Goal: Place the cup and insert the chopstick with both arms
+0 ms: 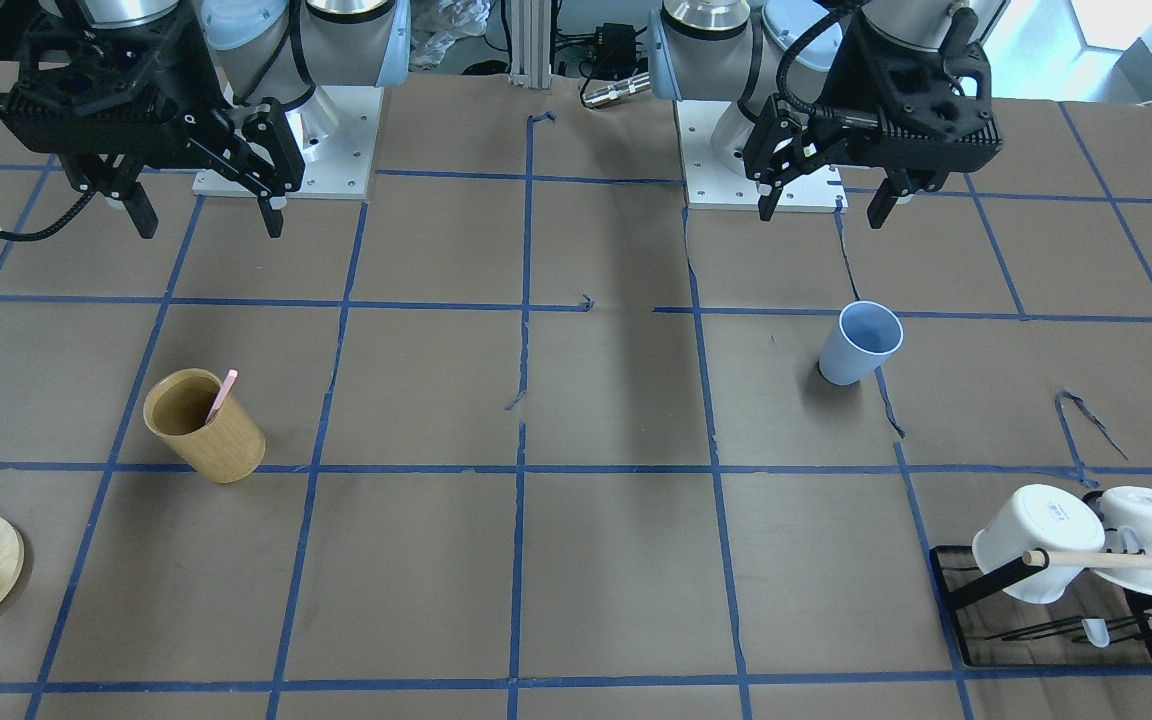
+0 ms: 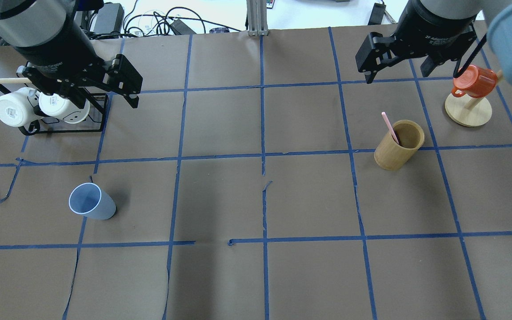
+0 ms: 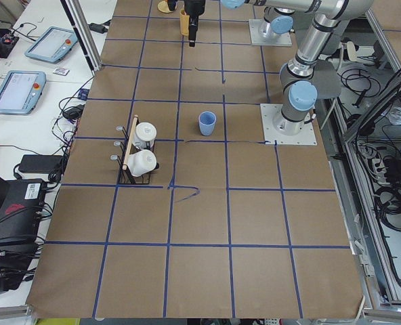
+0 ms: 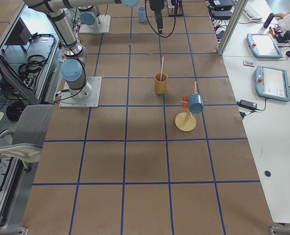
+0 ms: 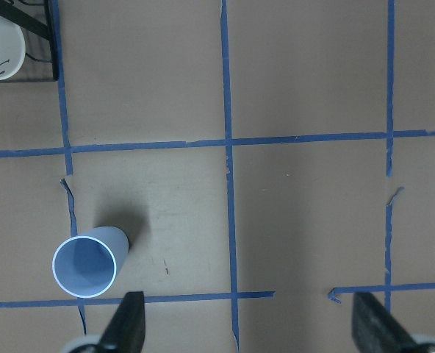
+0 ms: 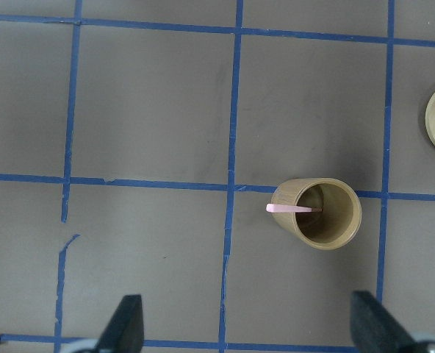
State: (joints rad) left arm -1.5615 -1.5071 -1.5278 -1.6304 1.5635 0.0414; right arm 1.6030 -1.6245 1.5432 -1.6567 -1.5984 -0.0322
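Arms: both are raised above the table, well out from my base, with wrists pointing straight down.

Left gripper (image 1: 822,212): jaws spread wide, holding nothing and touching nothing. In the left wrist view, both fingertips (image 5: 129,327) frame bare paper.

Right gripper (image 1: 210,225): jaws equally wide apart, empty, clear of every object.

Cup (image 2: 91,202): light blue, standing upright with its mouth open upward, on my left half of the table just beside a blue tape line. It sits off to one side beneath the left gripper, not between the fingers.

Chopstick (image 2: 390,126): pale pink, leaning in a tan wooden holder (image 2: 399,144) on my right half, its upper end projecting past the rim. The holder stands on a tape line and is well apart from the cup.

Surface: table (image 2: 256,204) is covered in brown paper marked with a blue tape grid; the tape is torn in places.

Other items: a black rack (image 2: 60,129) carries white mugs (image 2: 14,111) at the far left. An orange cup (image 2: 474,80) hangs on a round wooden stand (image 2: 467,113) at the far right.

Surroundings: cables lie beyond the far edge.
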